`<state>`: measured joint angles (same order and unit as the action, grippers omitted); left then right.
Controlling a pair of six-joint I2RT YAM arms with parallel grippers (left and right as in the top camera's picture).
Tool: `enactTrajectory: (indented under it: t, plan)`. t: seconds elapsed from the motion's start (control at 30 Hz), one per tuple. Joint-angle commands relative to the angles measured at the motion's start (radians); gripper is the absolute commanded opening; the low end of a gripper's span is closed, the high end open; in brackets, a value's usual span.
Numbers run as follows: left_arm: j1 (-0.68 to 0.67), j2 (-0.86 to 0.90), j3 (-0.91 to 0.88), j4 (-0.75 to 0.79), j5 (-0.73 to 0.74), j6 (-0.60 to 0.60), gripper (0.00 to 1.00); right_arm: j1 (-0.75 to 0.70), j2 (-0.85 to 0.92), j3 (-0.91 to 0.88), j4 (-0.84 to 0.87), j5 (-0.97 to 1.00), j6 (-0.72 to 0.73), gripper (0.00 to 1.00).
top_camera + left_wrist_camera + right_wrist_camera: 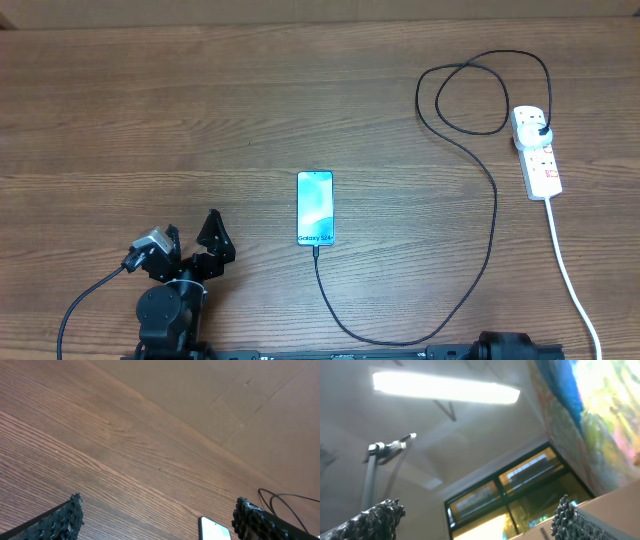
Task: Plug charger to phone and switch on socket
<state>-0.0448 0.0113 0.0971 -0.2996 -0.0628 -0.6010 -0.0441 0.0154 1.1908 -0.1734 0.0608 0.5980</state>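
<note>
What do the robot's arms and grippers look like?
The left gripper and the right gripper are black, with rough, bumpy finger surfaces. From above, the left arm is black with a round joint, a small grey camera at its wrist and a black cable curving away. Of the right arm only a black part shows at the bottom edge.

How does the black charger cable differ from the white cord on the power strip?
The charger cable is thin and black; the white cord is thicker. The charger cable loops beside the power strip, then sweeps round to the near edge of the phone; the white cord runs almost straight off the picture's bottom edge. Both lie flat on the table and both join the power strip.
</note>
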Motion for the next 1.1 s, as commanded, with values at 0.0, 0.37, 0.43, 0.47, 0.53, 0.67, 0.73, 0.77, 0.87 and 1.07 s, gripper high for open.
enactTrajectory:
  t: [0.0,0.37,0.43,0.47,0.53,0.67,0.73,0.77,0.87,1.07]
  plan:
    - [0.007,-0.004,-0.006,0.003,0.008,0.003,1.00,0.004,-0.010,-0.123,0.068,0.061,0.067,1.00]
    - [0.007,-0.004,-0.006,0.003,0.008,0.003,1.00,0.004,-0.008,-0.565,0.225,0.186,0.483,1.00]
    - [0.007,-0.004,-0.006,0.003,0.008,0.003,1.00,0.004,-0.006,-0.632,0.225,0.186,0.565,1.00]
    - [0.007,-0.004,-0.006,0.003,0.008,0.003,1.00,0.004,-0.006,-0.665,0.225,0.186,0.594,1.00]
    - [0.007,-0.004,-0.006,0.003,0.008,0.003,1.00,0.004,-0.003,-0.727,0.227,0.186,0.610,1.00]
    - [0.007,-0.004,-0.006,0.003,0.008,0.003,1.00,0.004,-0.003,-0.835,0.225,0.185,0.610,1.00]
    - [0.007,-0.004,-0.006,0.003,0.008,0.003,1.00,0.004,-0.003,-0.885,0.225,0.186,0.606,1.00]
    - [0.007,-0.004,-0.006,0.003,0.008,0.003,1.00,0.004,-0.003,-0.904,0.224,0.186,0.604,1.00]
    - [0.007,-0.004,-0.006,0.003,0.008,0.003,1.00,0.004,-0.001,-0.980,0.225,0.185,0.553,1.00]
    - [0.007,-0.004,-0.006,0.003,0.008,0.003,1.00,0.004,0.001,-1.048,0.220,0.181,0.362,1.00]
